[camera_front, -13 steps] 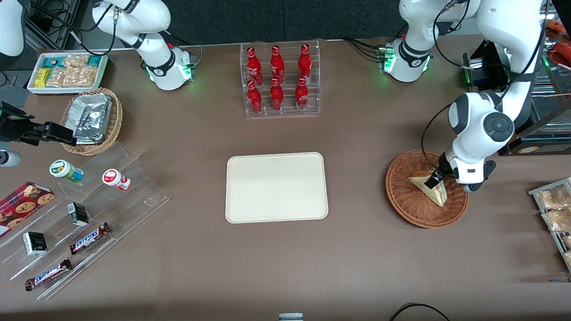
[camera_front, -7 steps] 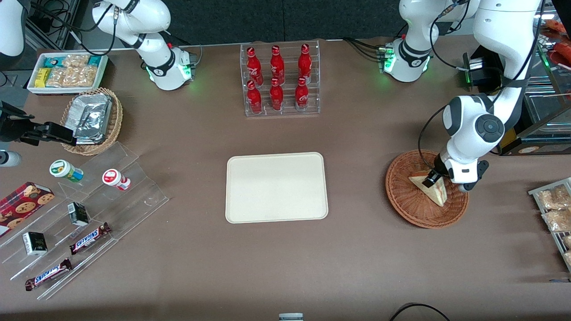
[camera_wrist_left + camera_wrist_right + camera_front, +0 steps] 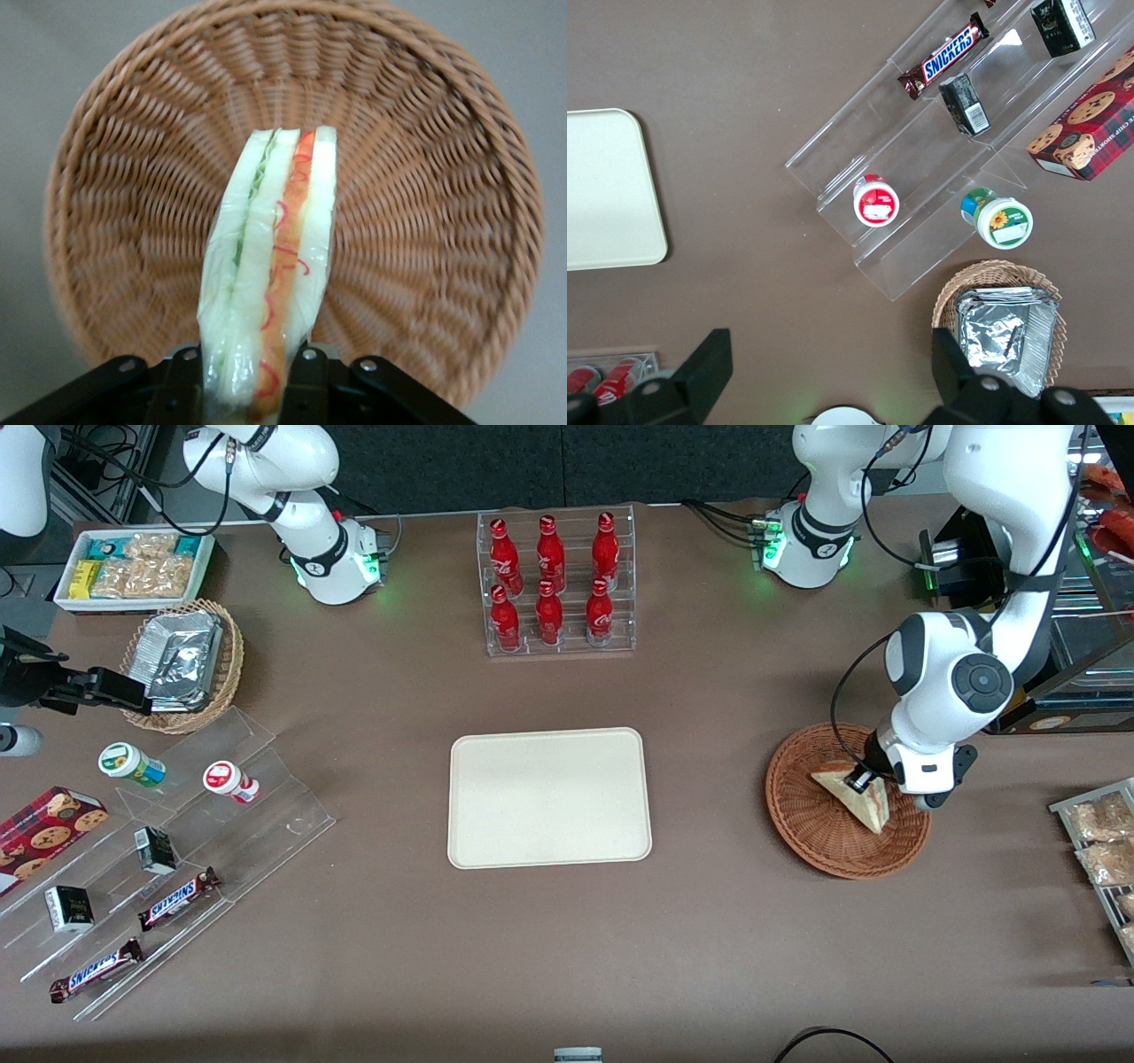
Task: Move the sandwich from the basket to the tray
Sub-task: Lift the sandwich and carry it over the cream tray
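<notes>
The sandwich (image 3: 858, 800) is a pale bread wedge in clear wrap, with red and green filling on its cut edge (image 3: 270, 266). It is in the round reddish-brown wicker basket (image 3: 815, 833) at the working arm's end of the table. My left gripper (image 3: 861, 779) is closing on the sandwich's thick end; its black fingers (image 3: 312, 381) press both bread faces. The basket (image 3: 425, 230) lies below the sandwich, which still rests on the weave. The cream tray (image 3: 549, 797) lies flat at the table's middle and also shows in the right wrist view (image 3: 607, 190).
A clear rack of red bottles (image 3: 556, 583) stands farther from the camera than the tray. Bagged pastries (image 3: 1103, 841) lie at the working arm's end. A tan basket of foil packets (image 3: 182, 660), a clear stepped stand with snacks (image 3: 168, 859) and a white snack tray (image 3: 133, 567) are toward the parked arm's end.
The wrist shifted slightly over the basket. The sandwich stayed in the basket. The grip began to close.
</notes>
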